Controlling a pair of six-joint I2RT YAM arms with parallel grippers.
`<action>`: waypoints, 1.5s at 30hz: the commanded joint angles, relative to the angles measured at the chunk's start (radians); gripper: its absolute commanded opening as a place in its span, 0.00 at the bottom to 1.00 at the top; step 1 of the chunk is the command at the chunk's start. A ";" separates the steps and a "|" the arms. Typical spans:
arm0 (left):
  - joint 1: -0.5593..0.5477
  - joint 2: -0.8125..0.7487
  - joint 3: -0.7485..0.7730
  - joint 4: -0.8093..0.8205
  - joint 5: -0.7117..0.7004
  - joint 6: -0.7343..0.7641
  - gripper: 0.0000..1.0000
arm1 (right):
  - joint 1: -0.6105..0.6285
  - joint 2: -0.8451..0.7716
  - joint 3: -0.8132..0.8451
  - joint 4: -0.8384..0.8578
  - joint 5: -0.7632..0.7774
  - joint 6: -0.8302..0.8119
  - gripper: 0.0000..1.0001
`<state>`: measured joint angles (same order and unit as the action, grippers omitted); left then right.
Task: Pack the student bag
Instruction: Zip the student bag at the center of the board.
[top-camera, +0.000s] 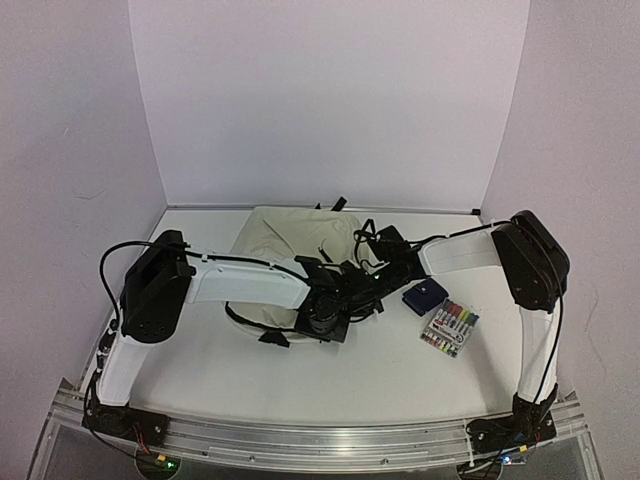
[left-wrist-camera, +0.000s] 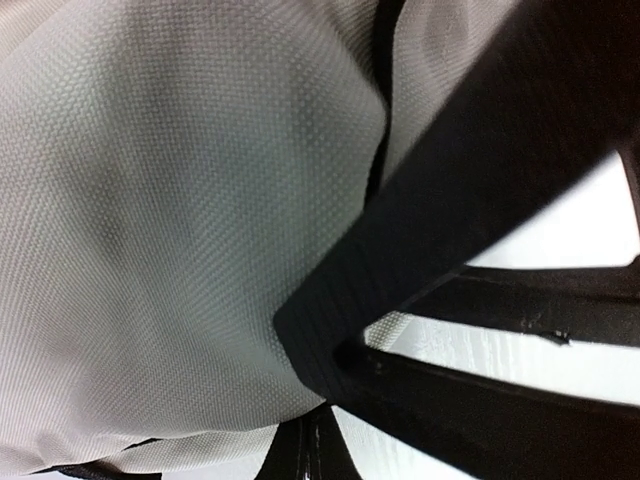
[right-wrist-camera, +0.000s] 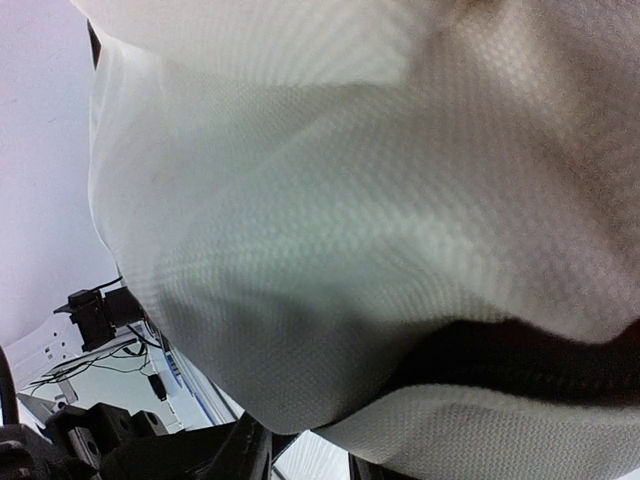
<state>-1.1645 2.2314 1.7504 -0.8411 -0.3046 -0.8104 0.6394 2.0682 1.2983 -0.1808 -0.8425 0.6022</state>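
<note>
Student bag (top-camera: 285, 245) soft, limp, light; take black strap (left-wrist-camera: 480, 170) beside left end effector (top-camera: 322, 322), fully closed, hold unclear. Right end effector (top-camera: 365, 285) opening: partial.

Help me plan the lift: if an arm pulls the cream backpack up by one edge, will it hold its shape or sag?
Probably sags: the student bag lies rumpled, its woven fabric creasing softly in both wrist views. Likely light for its size, as it looks slack rather than stuffed. Its loose black straps may trail or snag.

Student bag (left-wrist-camera: 180, 200) of matt, finely woven cream cloth
</note>
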 joint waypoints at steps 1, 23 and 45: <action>-0.005 -0.108 -0.052 0.081 0.062 0.052 0.00 | 0.010 -0.024 0.010 0.081 0.024 -0.029 0.35; 0.050 -0.303 -0.274 0.141 0.115 0.028 0.00 | -0.073 -0.099 0.005 0.056 0.103 -0.057 0.00; 0.137 -0.492 -0.533 0.183 0.179 0.032 0.00 | -0.234 -0.107 0.156 -0.146 0.287 -0.238 0.00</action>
<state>-1.0422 1.7926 1.2698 -0.4916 -0.1534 -0.7939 0.5193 2.0052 1.3934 -0.3230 -0.7635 0.4071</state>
